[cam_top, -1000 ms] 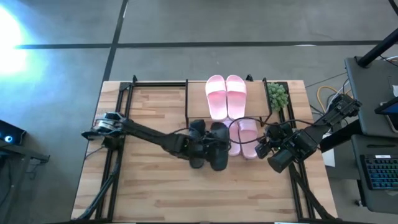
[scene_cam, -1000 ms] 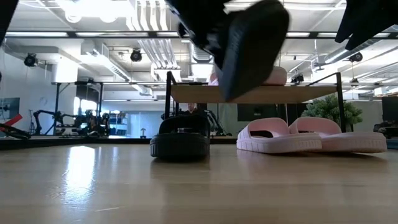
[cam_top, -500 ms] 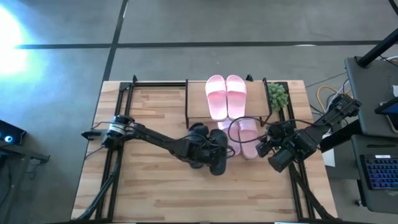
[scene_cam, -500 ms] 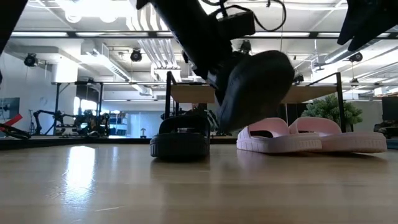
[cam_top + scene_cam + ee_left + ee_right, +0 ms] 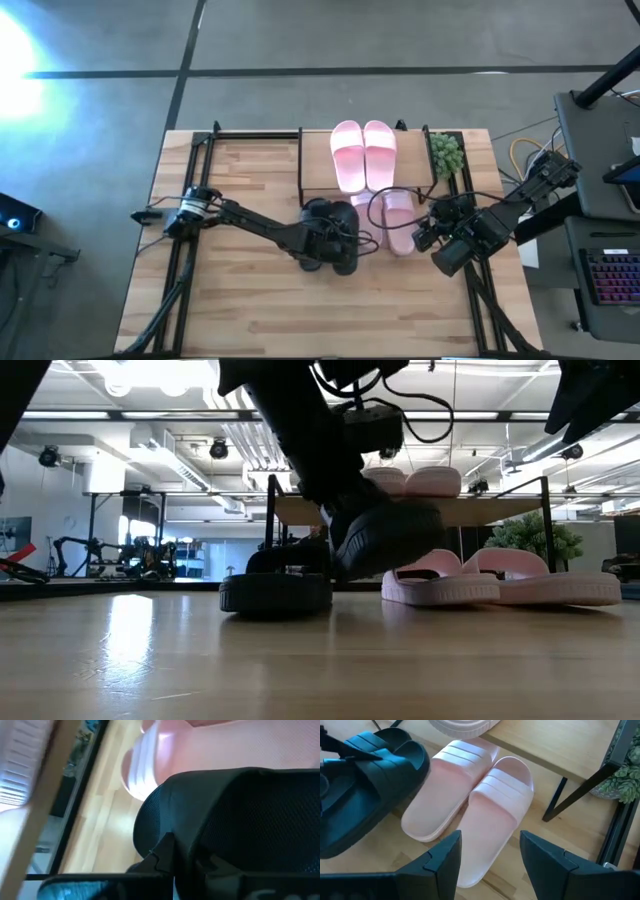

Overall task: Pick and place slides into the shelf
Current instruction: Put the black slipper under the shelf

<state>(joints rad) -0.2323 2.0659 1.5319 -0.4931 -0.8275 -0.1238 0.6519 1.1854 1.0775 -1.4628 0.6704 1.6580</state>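
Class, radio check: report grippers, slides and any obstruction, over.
Left gripper shut on black slide, lifted off table. Right gripper open, waiting by pink pair. Other black slide close alongside.

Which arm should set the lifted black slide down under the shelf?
Left. The left gripper already holds the black slide just above the table, beside its mate at the shelf front. The right gripper waits open by the pink pair.

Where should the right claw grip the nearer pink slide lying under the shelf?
Probably across the wide strap of the pink slide, coming from above: it lies flat, sole down, and the raised strap is the only graspable ridge. The right claw hovers open over its heel. The neighbouring slide touches its side.
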